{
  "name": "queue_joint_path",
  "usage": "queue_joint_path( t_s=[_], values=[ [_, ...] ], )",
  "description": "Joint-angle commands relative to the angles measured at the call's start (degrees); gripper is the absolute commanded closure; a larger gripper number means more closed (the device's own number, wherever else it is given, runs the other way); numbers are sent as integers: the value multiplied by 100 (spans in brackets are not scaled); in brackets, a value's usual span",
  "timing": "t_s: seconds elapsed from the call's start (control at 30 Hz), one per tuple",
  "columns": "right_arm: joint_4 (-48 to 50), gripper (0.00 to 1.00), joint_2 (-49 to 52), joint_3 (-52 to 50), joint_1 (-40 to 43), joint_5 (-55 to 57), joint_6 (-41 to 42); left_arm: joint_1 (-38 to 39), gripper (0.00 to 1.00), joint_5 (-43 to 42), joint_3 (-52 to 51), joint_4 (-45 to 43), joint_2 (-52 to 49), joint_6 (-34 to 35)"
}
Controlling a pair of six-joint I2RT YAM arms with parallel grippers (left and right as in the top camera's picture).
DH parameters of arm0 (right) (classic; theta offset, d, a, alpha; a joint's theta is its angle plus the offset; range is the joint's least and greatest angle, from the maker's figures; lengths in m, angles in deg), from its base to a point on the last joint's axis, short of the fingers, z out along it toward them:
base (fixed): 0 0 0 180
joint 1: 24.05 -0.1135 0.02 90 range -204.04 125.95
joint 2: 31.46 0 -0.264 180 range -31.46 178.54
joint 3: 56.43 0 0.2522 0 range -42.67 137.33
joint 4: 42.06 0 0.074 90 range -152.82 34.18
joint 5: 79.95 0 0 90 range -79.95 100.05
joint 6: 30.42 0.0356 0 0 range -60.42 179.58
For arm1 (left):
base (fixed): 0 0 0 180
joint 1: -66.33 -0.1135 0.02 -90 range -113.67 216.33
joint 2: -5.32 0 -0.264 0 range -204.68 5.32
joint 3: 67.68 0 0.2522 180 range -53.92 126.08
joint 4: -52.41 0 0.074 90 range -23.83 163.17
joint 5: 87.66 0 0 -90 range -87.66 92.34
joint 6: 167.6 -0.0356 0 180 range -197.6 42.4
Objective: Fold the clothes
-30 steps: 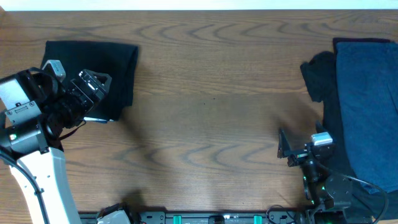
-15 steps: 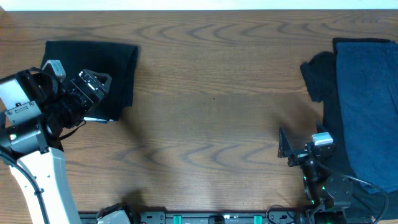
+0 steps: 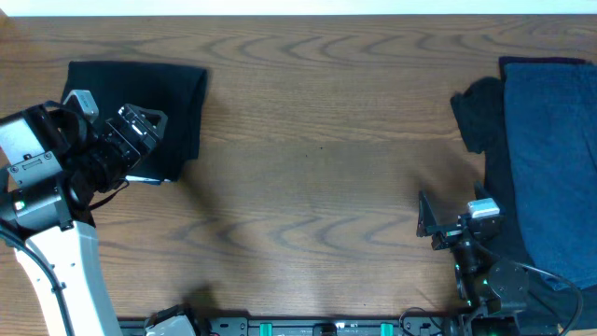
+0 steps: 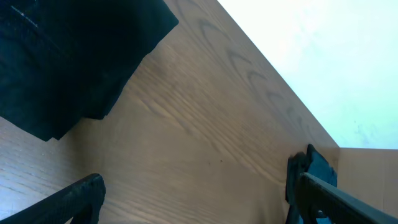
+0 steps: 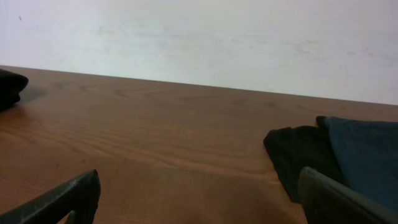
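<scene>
A folded black garment (image 3: 140, 98) lies at the table's far left; it also shows in the left wrist view (image 4: 68, 56). My left gripper (image 3: 142, 126) hovers over its near right part, open and empty. A navy blue garment (image 3: 550, 159) lies spread at the right edge on top of a black garment (image 3: 480, 117); both show in the right wrist view, the navy (image 5: 367, 155) and the black (image 5: 298, 155). My right gripper (image 3: 438, 224) is open and empty, low near the front, just left of that pile.
The wooden table (image 3: 317, 168) stretches between the two piles. A white wall (image 5: 199, 37) stands behind the table's far edge. Arm bases and cabling sit along the front edge (image 3: 326, 327).
</scene>
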Motion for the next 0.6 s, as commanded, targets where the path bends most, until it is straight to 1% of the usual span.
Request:
queue_joint_path(
  t_s=[0.0,0.13,0.3,0.57],
  values=[
    [-26,1,-31,-9,52,57,-87,17,2,-39,63,13,-20,-74],
    [-26,1,-31,-9,52,57,-87,31,2,7,59,17,81,-74],
    [-26,1,-31,-9,52,57,-87,114,2,7,59,15,667,-74],
    [-26,1,-31,-9,52,57,-87,710,2,109,59,15,2376,-74]
  ],
)
